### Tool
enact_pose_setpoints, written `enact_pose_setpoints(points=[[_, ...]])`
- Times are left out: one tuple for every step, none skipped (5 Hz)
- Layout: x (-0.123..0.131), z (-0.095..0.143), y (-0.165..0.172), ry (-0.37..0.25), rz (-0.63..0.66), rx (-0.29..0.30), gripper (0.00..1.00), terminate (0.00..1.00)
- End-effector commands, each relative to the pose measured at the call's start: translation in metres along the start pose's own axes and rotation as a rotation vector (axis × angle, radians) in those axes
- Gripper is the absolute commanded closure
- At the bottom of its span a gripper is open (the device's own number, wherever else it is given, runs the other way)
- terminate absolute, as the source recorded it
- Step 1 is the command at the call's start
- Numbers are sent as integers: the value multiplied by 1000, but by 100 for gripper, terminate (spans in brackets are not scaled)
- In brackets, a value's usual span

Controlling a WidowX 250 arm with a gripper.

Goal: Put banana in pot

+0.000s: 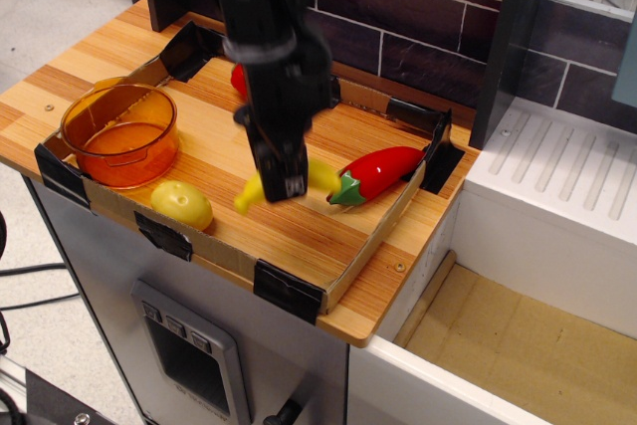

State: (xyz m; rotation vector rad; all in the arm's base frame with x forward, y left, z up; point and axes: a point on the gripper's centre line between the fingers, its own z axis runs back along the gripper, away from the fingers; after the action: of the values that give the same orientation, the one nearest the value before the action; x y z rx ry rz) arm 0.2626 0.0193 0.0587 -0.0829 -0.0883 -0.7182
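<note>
The banana (261, 189) hangs clear of the tabletop (328, 246), clamped across its middle by the black gripper (282, 183), whose jaws are closed narrowly on it so that both yellow tips stick out to either side. Gripped at the centre, the toy sits roughly level and balanced, which is probably why it does not swing. It is blurred, so the exact contact of the jaws cannot be made out. It is held above the middle of the tabletop's front half, near the front edge, with the pot (119, 134) well apart toward the left corner, open mouth up and apparently empty.

A low cardboard wall taped at the corners rims the tabletop, apparently to keep loose toys from rolling off. The lemon-like toy (182, 204) rests against the front edge, between the banana and the pot, so the carry will likely need height to pass over it and over the pot's rim. The red pepper (378, 173) lies just beside the banana toward the right edge, and a small red object (239, 80) shows behind the arm near the back edge.
</note>
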Motion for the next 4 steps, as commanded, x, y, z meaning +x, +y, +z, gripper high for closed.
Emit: enact_pose_setpoints(points=[[-20, 49, 30, -105, 138, 102, 100, 0], [-39, 55, 62, -118, 282, 95, 100, 0], [-55, 57, 88, -126, 320, 106, 100, 0], [-69, 49, 101, -108, 323, 128, 100, 0]])
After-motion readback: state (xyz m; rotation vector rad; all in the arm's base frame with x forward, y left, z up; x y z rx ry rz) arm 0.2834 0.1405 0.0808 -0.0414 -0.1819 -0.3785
